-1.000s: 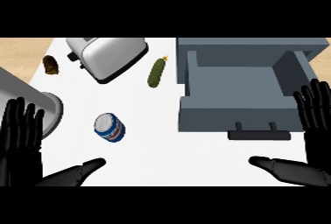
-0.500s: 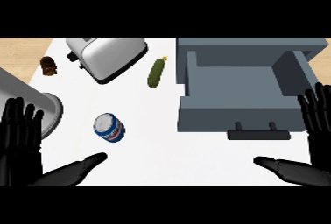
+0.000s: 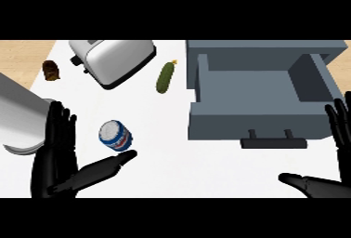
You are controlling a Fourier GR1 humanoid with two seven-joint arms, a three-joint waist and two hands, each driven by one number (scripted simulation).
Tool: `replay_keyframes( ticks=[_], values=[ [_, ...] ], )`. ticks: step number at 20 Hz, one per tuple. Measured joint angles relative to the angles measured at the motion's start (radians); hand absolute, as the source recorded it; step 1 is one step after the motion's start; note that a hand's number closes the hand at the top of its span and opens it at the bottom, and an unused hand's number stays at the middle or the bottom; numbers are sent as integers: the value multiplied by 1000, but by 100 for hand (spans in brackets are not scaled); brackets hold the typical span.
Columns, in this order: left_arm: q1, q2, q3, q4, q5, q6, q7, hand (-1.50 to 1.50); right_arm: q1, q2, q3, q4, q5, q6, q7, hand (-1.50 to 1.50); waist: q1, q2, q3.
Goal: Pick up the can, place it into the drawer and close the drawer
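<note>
On the white counter [image 3: 178,167], the can [image 3: 116,135] lies ungrasped just beside the left hand [image 3: 58,160], whose fingers are spread straight; the right hand [image 3: 332,162] is likewise open. Drawer [image 3: 257,104] gapes, nothing inside: picking, placing and closing all remain.

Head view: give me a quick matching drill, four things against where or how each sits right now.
Things:
1. can
2. drawer
3. cucumber
4. toaster

States:
A. open, nothing inside
B. between toaster and drawer
C. upright, top left of the counter
D. just above the left hand

Pairs: 1-D, 2-A, 3-B, 4-C
</note>
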Motion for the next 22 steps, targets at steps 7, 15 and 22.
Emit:
replay_keyframes(
  ticks=[7,15,22],
  values=[
    [19,-1,-37,167,50,73,-144,-150,37,-2,-23,-47,-15,21,1,-150,-1,0,0],
    [24,1,-15,358,158,120,-332,-150,67,-6,-54,-101,-32,43,32,-150,0,0,0],
    [-1,-1,50,550,289,100,-520,-150,74,-10,-96,-107,-70,76,36,-150,-1,0,0]
  ],
)
